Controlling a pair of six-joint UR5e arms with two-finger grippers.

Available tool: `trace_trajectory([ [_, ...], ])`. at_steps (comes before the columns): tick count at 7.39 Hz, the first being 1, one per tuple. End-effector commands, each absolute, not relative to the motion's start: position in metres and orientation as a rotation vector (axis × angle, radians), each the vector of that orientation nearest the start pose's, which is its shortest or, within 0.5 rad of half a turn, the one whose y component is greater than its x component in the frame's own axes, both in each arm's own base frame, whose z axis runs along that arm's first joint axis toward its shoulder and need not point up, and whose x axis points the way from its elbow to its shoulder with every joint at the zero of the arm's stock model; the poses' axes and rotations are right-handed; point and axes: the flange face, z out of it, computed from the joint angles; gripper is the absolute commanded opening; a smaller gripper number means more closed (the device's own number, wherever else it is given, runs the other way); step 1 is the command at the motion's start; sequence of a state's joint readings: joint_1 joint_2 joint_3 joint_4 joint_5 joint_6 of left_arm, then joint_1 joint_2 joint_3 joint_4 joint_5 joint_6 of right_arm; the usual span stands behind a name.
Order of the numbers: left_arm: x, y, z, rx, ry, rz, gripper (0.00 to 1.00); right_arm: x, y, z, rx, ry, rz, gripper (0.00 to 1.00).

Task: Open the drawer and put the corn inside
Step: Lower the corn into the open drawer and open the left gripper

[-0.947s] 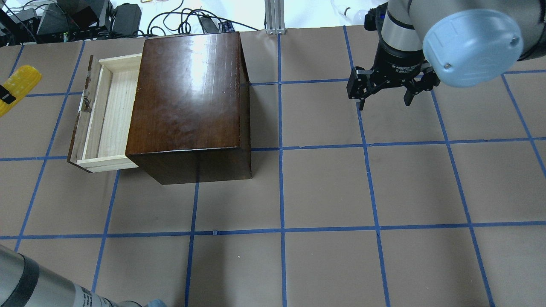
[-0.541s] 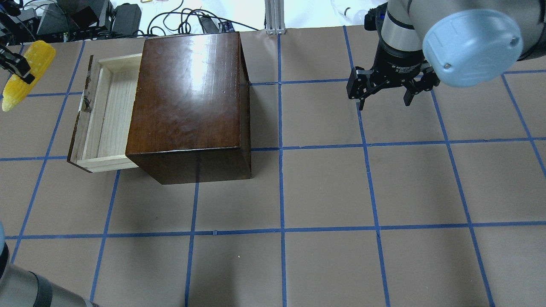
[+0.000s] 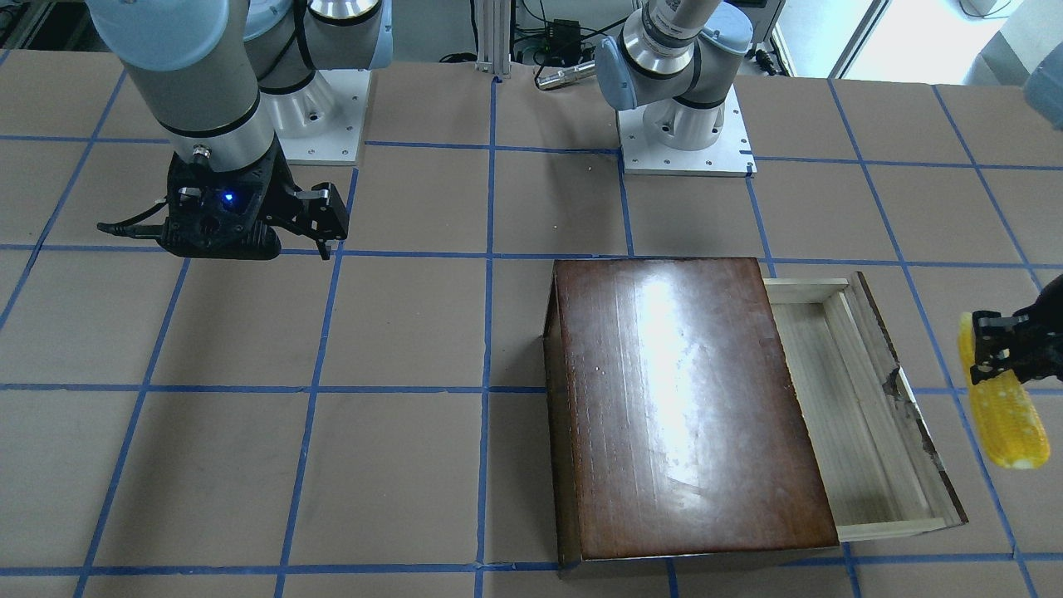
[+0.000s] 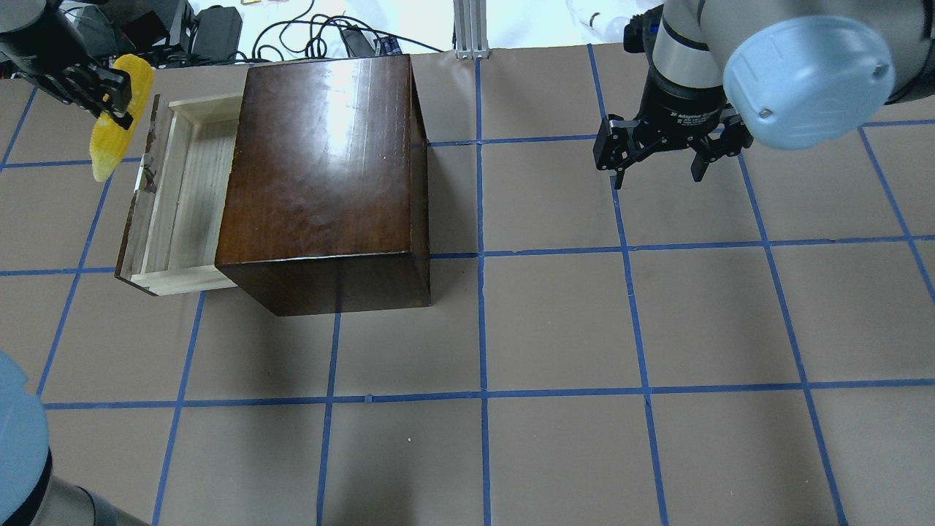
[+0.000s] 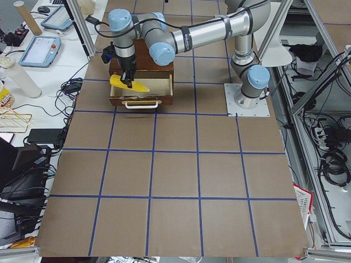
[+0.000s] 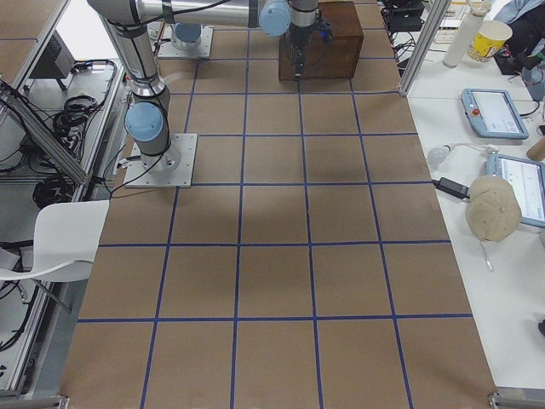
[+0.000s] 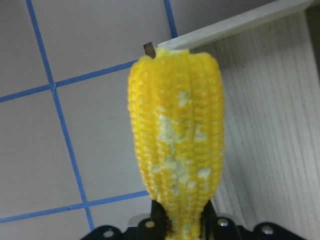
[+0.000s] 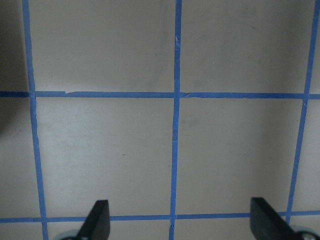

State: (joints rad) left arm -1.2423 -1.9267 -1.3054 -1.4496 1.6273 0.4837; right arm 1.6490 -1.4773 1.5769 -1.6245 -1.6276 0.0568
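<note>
Corn (image 4: 104, 150) clamped in left tool (image 7: 182, 227), held aloft, tilted, just beside dark front panel of drawer (image 4: 186, 190) near far corner; not yet inside. Drawer pulled out of glossy brown box (image 4: 321, 161). Right tool (image 4: 657, 172) spread wide, hung above counter (image 4: 555, 321), well apart from box.

Left gripper (image 3: 988, 349): body cut off by the front-facing view's right edge; in its wrist view the fingers (image 7: 209, 222) run off the lower edge.
Corn (image 7: 175, 135): gripped end hidden between those fingers.
Drawer (image 4: 182, 190): rear part hidden inside the box (image 4: 321, 161); wholly behind it in the right side view.
Right gripper (image 8: 182, 220): wrist view shows fingertips (image 8: 99, 220) only, the rest cut off below.
</note>
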Motion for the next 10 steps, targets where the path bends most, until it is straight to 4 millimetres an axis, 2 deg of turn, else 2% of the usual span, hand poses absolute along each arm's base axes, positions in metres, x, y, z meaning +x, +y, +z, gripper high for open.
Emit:
trace_trajectory([
  [1,0.06,-0.649,0.406,0.102,3.156,0.057,0.0,0.168,-0.513,0.443,-0.036,3.202,0.065,1.0],
  [4,0.056,-0.633,0.354,0.104,3.186,0.194,0.0,0.168,-0.513,0.443,-0.036,3.202,0.065,1.0],
  [5,0.056,-0.635,0.349,0.104,3.187,0.181,0.0,0.168,-0.513,0.444,-0.037,3.203,0.065,1.0],
  [7,0.057,-0.636,0.34,0.109,3.185,0.207,0.17,0.168,-0.513,0.444,-0.036,3.203,0.062,1.0],
  [8,0.058,-0.641,0.335,0.109,3.188,0.21,0.18,0.168,-0.513,0.443,-0.037,3.203,0.067,1.0],
  [9,0.059,-0.646,0.329,0.109,3.19,0.2,0.27,0.168,-0.513,0.443,-0.037,3.203,0.065,1.0],
  [10,0.06,-0.647,0.325,0.109,3.191,0.209,0.3,0.168,-0.514,0.443,-0.037,3.203,0.065,1.0],
])
